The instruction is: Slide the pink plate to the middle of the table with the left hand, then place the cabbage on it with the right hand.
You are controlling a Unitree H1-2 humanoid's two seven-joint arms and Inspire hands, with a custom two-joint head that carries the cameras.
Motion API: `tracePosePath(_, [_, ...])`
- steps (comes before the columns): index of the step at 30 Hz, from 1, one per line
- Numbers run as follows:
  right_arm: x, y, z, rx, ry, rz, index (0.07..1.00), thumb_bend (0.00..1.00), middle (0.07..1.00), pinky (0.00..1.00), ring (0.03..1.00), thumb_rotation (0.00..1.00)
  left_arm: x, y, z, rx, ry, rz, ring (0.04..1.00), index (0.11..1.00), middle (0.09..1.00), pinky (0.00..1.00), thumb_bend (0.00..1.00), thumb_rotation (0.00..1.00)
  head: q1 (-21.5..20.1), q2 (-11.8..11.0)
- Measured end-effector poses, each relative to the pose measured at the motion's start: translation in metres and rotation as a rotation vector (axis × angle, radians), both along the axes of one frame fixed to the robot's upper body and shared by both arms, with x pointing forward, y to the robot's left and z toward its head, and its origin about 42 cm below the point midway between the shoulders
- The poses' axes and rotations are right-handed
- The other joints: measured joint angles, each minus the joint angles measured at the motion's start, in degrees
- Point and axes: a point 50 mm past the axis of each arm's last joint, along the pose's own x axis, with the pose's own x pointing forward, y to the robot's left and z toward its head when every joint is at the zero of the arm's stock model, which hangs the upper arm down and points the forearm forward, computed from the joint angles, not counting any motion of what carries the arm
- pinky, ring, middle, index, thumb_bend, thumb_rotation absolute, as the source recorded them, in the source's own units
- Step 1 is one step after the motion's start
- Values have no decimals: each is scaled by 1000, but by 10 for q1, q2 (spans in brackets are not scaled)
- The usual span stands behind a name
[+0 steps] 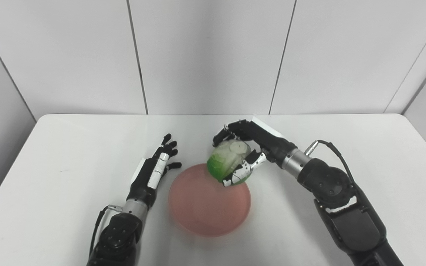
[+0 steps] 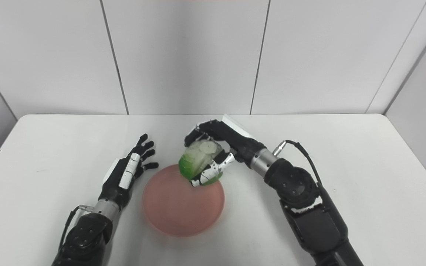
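Observation:
The pink plate [image 1: 205, 207] lies flat on the white table [image 1: 50, 155], near the middle toward the front. My right hand [image 1: 248, 147] is shut on the cabbage [image 1: 226, 160], a green and white head, and holds it over the plate's far right rim. My left hand [image 1: 157, 166] is open and empty, fingers stretched out, resting just left of the plate's far left rim, apart from it. The same scene shows in the right eye view, with the plate [image 2: 178, 205], the cabbage [image 2: 198, 159], my left hand [image 2: 131, 166] and my right hand [image 2: 222, 142].
White wall panels [image 1: 213, 55] stand behind the table's far edge. The table's left side [image 1: 31, 177] and right side [image 1: 383, 159] show bare white surface. My right forearm [image 1: 331, 188] crosses the right half of the table.

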Motion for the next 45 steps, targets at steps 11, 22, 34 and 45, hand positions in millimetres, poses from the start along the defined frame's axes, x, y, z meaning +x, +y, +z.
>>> tracePosePath(11, [3, 18, -22, -41, 18, 40, 496, 530, 469, 404, 436, 0, 1, -6, 0, -12, 4, 3, 947, 969, 960, 887, 744, 1000, 18, 7])
tracePosePath(22, [2, 34, -36, -72, 25, 87, 504, 529, 457, 379, 416, 0, 2, -14, 2, -27, 5, 3, 947, 967, 958, 882, 738, 1000, 28, 12])
tracePosePath(34, [-3, 47, -40, -129, -18, 128, 497, 530, 468, 390, 432, 0, 4, -17, 2, -26, 6, -1, 948, 966, 970, 871, 744, 1000, 36, 16])
tracePosePath(45, [-5, 55, -44, -200, -32, 146, 504, 528, 462, 388, 429, 0, 3, -19, 2, -27, 6, 7, 945, 958, 956, 869, 755, 1000, 38, 18])
